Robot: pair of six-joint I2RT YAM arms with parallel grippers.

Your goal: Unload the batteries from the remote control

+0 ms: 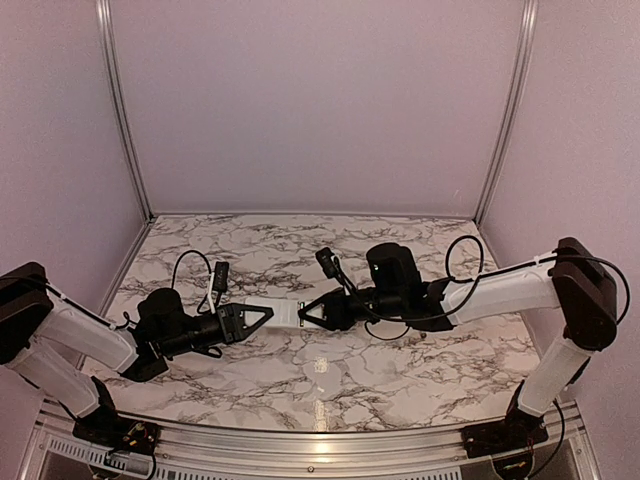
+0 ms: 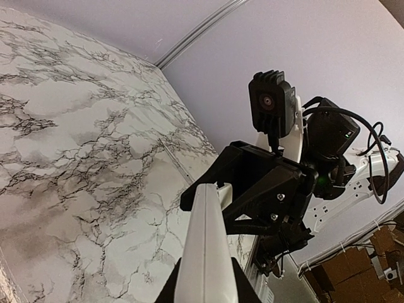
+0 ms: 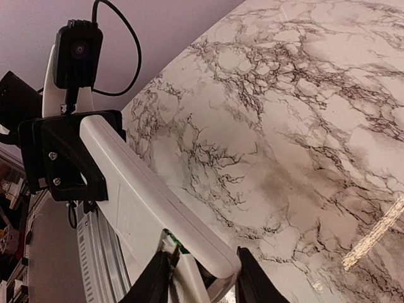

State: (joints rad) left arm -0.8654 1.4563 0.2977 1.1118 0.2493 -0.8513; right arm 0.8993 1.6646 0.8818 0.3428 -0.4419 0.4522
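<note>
White remote (image 1: 288, 314) hangs mid-frame, left gripper (image 1: 266, 314) clamped on one end, right gripper (image 1: 306, 313) narrow around the other (can't tell if pinching), batteries seemingly all still inside.

Tabletop (image 1: 250, 370), white marble-pattern with dark grey veining, glossy; metal rail (image 1: 320, 445) along near edge, left arm base (image 1: 105, 428) and right arm base (image 1: 500, 435) seated there

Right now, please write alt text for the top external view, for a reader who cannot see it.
Over a marbled table, the left gripper holds one end of a white remote control, and the right gripper brackets its other end.
</note>
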